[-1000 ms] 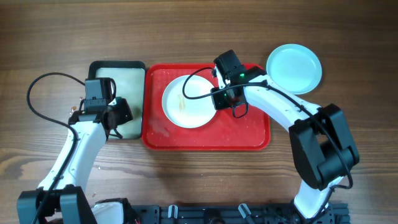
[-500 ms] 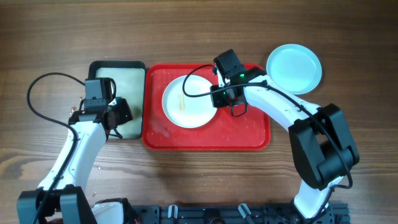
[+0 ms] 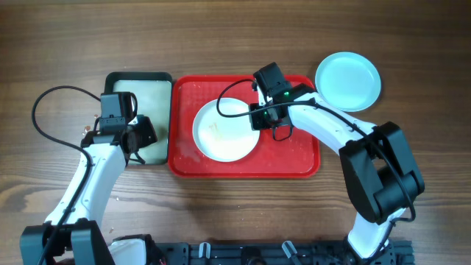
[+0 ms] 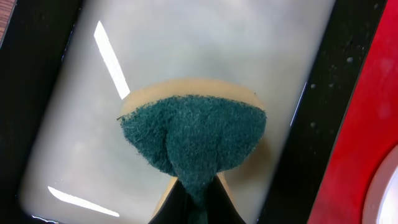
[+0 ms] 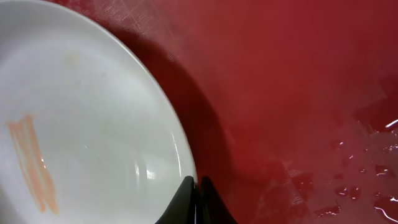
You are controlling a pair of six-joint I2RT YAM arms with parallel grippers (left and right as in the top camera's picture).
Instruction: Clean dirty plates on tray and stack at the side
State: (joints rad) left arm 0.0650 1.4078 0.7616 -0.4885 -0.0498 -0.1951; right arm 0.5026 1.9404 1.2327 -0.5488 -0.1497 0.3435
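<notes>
A white plate (image 3: 223, 132) with an orange smear (image 5: 30, 163) lies on the red tray (image 3: 298, 158). My right gripper (image 3: 258, 118) (image 5: 198, 194) is shut on its right rim, one finger inside the plate (image 5: 87, 112) and one outside over the tray (image 5: 298, 87). A pale turquoise plate (image 3: 348, 79) sits on the table beyond the tray's far right corner. My left gripper (image 3: 142, 137) (image 4: 196, 206) is shut on a sponge with a green scouring face (image 4: 193, 134), held over the black-rimmed tray.
The black-rimmed tray (image 3: 140, 76) with a pale inside (image 4: 186, 43) stands directly left of the red tray, its rim (image 4: 320, 130) against it. Water drops (image 5: 373, 168) lie on the red tray's floor. Bare wooden table surrounds both trays.
My right gripper has closed on the white plate's rim, and the plate has shifted slightly toward the tray's front. The left arm and sponge have not moved.
</notes>
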